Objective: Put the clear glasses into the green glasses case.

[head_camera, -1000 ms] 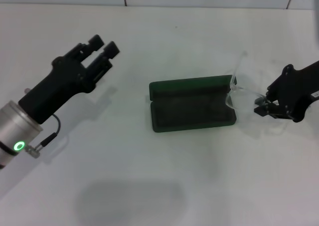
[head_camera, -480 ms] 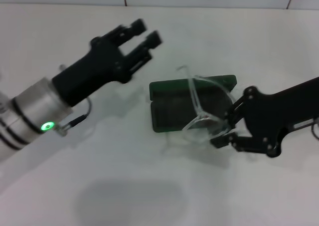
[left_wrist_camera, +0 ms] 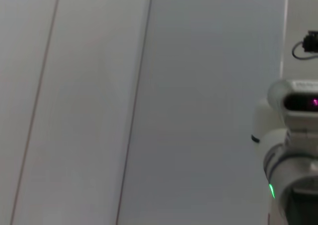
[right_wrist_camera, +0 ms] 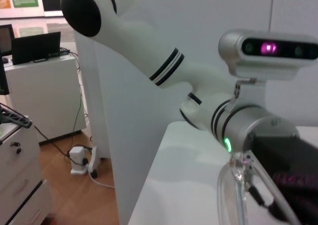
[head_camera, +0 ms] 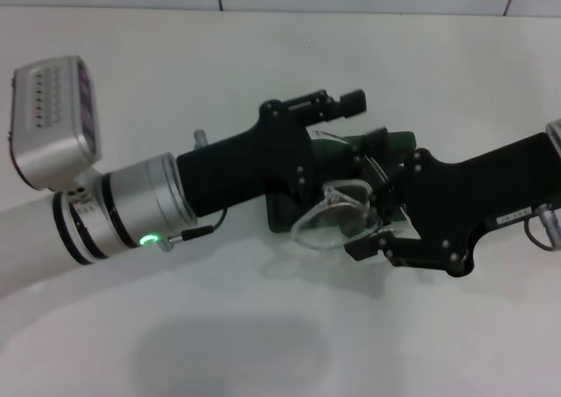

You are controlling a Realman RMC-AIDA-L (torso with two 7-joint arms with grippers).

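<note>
So nearest to me, my right gripper [head_camera: 372, 239] is hanging over the front edge of the case [head_camera: 279, 215], fingers pinched on the right end of the glasses [head_camera: 337, 215]. I'm holding the glasses up over the open case, not in it yet, with the lens front facing me and the temple arms trailing back over the case.

These things are looking feather-light and all clear plastic, so slick and a bit springy. I'm guessing the long arms will flex and snag on the case rim, and too hard a squeeze would scuff or crack a lens. The hinge corner by the lens end is the stiffest bit, and that's pretty much where I'm gripping.

Just behind, my left gripper [head_camera: 337, 105] is reaching across the case from the left, fingers poking out over the lid. They're partly spread, but I can't tell whether they're touching anything.

Farthest back is just the white table [head_camera: 263, 46].

Count: one pair of glasses, one case, two grippers. My right wrist view is catching the lens edge close up, plus the left arm.
</note>
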